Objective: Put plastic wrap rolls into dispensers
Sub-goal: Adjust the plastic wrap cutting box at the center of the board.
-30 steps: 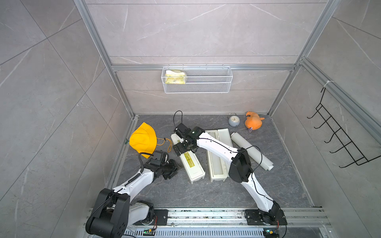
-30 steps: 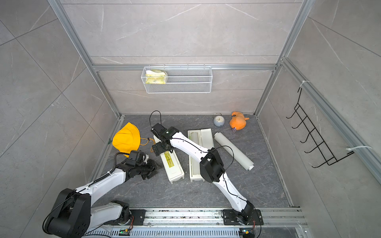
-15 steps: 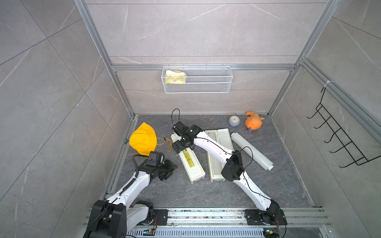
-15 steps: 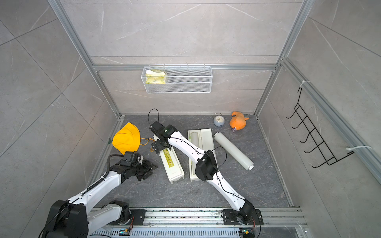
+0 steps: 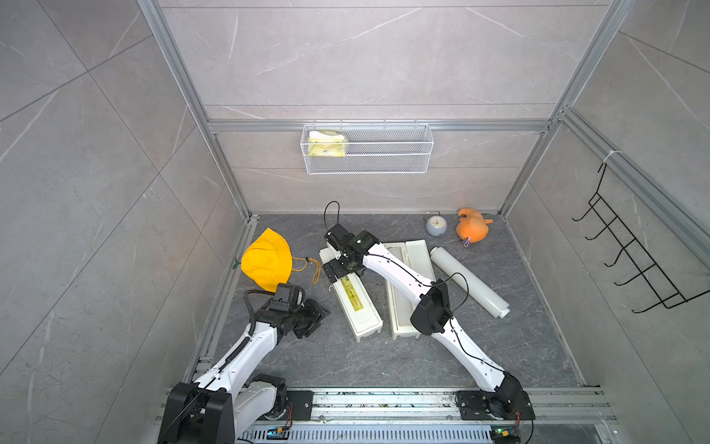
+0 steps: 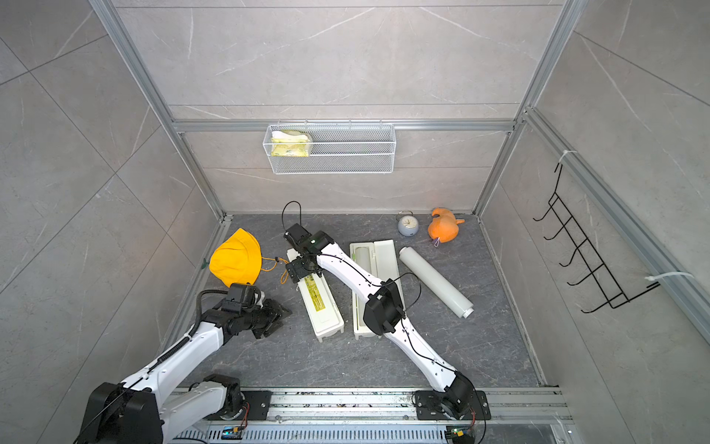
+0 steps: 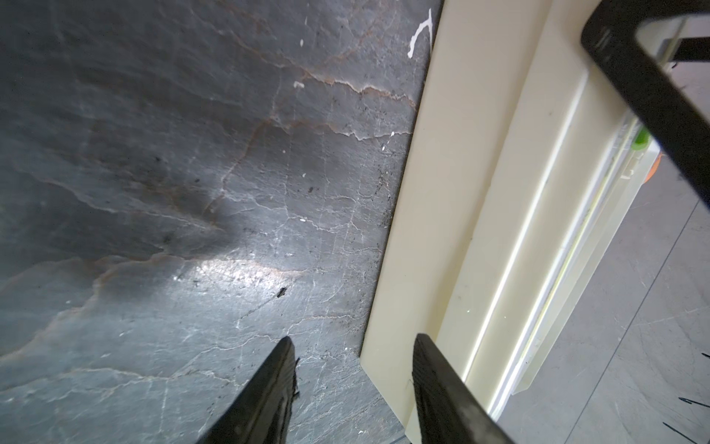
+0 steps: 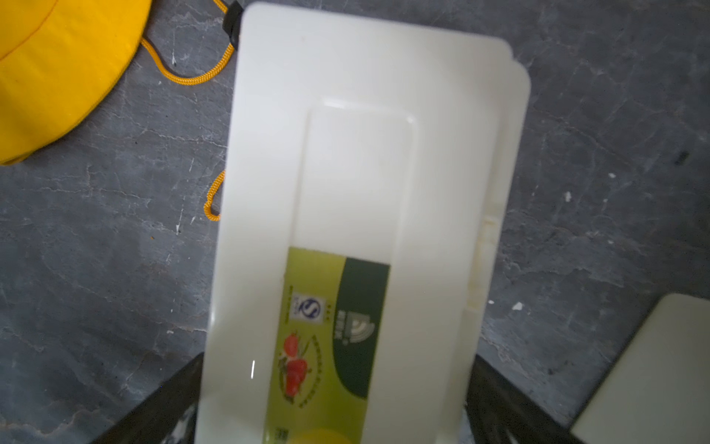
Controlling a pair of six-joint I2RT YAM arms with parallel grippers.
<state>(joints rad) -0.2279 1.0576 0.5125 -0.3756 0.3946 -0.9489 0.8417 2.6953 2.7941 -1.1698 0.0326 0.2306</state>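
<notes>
Right hand [image 5: 343, 268], spread wide astride the shut dispenser [image 5: 355, 303] mid-frame, might shove it askew toward the yellow hat [image 5: 267, 259]; left hand [image 5: 316, 317] sits narrow, empty.

bright, even | top views sharp, edges bent | R wrist blurry | floor [image 7: 238, 269] glare
</notes>
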